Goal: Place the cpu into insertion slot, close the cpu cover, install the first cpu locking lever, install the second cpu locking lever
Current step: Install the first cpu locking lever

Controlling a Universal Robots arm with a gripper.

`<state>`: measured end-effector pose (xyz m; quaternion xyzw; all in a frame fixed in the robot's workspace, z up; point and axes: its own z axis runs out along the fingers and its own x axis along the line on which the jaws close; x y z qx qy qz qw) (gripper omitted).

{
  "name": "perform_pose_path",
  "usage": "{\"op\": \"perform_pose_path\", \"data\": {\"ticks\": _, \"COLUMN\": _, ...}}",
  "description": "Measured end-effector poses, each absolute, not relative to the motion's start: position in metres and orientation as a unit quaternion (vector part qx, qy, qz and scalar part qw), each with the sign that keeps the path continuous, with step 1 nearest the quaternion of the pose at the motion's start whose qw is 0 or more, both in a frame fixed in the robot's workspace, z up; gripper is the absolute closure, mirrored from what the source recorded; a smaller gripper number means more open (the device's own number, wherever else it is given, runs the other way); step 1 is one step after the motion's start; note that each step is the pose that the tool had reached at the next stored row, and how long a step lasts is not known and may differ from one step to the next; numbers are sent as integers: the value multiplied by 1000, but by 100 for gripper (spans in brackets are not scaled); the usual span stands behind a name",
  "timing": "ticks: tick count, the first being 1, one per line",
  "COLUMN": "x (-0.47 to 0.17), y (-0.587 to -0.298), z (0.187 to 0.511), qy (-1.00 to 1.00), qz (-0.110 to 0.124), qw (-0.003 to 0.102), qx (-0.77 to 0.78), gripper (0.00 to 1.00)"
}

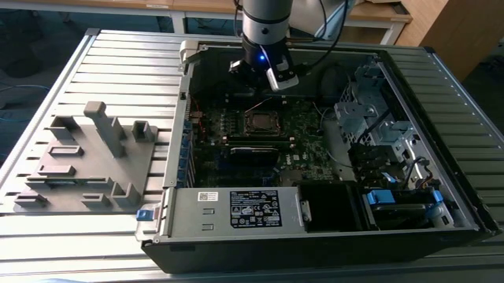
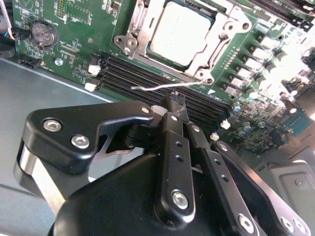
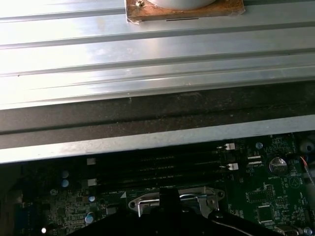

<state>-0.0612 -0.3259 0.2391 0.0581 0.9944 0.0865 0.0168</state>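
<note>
The cpu [image 2: 182, 33] lies flat in the insertion slot [image 2: 225, 35], its silver-grey top showing through the window of the cpu cover [image 2: 136, 30], which lies down over it. In the exterior view the cpu [image 1: 263, 122] sits mid-motherboard, just in front of the arm. My gripper [image 2: 176, 100] is shut, with its dark tips right against a thin wire locking lever [image 2: 152, 88] that stands free beside the slot, over the memory slots. The exterior view has the gripper [image 1: 254, 91] low inside the case, behind the socket.
Long black memory slots [image 2: 142, 78] run beside the socket, with a coin battery [image 2: 43, 33] further off. The open case [image 1: 441, 177] holds a power supply [image 1: 236, 209] and a drive cage [image 1: 370, 112]. A grey fixture [image 1: 87, 159] rests on the slatted table [image 1: 118, 59].
</note>
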Motion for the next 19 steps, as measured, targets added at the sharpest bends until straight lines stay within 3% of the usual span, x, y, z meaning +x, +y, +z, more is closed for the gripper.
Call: {"op": "perform_pose_path", "data": {"ticks": 19, "x": -59, "y": -326, "z": 235, "qy": 994, "qz": 86, "qw": 17, "qx": 58, "gripper": 89}}
